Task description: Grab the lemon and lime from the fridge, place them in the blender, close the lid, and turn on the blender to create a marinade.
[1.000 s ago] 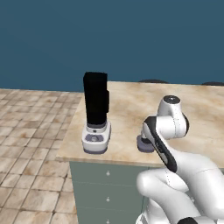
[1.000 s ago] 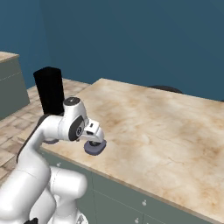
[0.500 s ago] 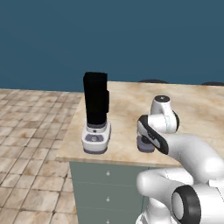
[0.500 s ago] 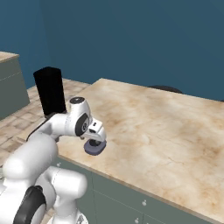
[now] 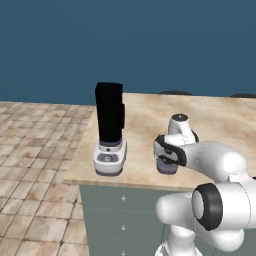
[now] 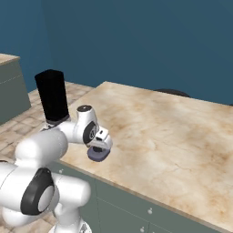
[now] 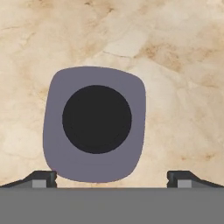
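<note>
Dark blue wall behind, beige marble counter over green-grey drawers. Arm has folded lower and closer over past second, gripper now poised straight above lid, fingers spread wide, holding nothing (tips flank lid's near edge in hand view). Likely means lid pickup is next. One blender, jar uncapped, near counter's left edge; one lid, lying flat just right of it. Lemon, lime: none visible.

A beige marbled stone desk is seen, on which a black-jarred blender with a pale grey base and, apart from it, a dark grey rounded-square lid are set near the front edge
</note>
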Motion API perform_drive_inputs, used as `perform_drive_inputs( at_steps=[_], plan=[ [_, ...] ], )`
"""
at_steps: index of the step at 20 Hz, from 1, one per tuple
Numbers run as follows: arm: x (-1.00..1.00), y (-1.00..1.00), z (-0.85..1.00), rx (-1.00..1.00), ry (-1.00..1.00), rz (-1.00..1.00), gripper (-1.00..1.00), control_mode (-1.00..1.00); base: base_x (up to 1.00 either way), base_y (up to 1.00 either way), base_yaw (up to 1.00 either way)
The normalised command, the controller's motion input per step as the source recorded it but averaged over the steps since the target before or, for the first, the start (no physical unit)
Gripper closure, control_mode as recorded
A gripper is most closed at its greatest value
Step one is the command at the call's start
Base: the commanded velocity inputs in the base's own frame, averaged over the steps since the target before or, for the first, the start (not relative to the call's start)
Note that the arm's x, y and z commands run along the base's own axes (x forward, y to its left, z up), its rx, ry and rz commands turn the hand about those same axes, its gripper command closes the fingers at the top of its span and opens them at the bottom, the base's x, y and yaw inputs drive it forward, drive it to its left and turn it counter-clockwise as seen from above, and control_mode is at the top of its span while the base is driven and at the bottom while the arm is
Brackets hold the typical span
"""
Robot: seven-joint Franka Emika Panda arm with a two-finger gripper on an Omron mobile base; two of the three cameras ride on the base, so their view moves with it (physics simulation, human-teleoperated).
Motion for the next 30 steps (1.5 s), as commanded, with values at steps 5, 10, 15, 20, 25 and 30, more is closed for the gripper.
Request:
perform_drive_inputs(
  at_steps=[5,10,15,20,25,30],
  plan=[
    [0.01,0.0,-0.22,0.0,0.0,0.0,-1.0,-1.0,0.0,0.0,0.0],
    [0.04,0.0,-0.16,0.0,0.0,0.0,-1.0,-1.0,0.0,0.0,0.0],
    [0.17,0.0,-0.12,0.0,0.0,0.0,-1.0,-1.0,0.0,0.0,0.0],
    [0.24,0.0,-0.07,0.0,0.0,0.0,-1.0,-1.0,0.0,0.0,0.0],
    [0.24,0.0,-0.03,0.0,0.0,0.0,-1.0,-1.0,0.0,0.0,0.0],
    [0.19,0.0,-0.12,0.0,0.0,0.0,-1.0,-1.0,0.0,0.0,0.0]
  ],
)
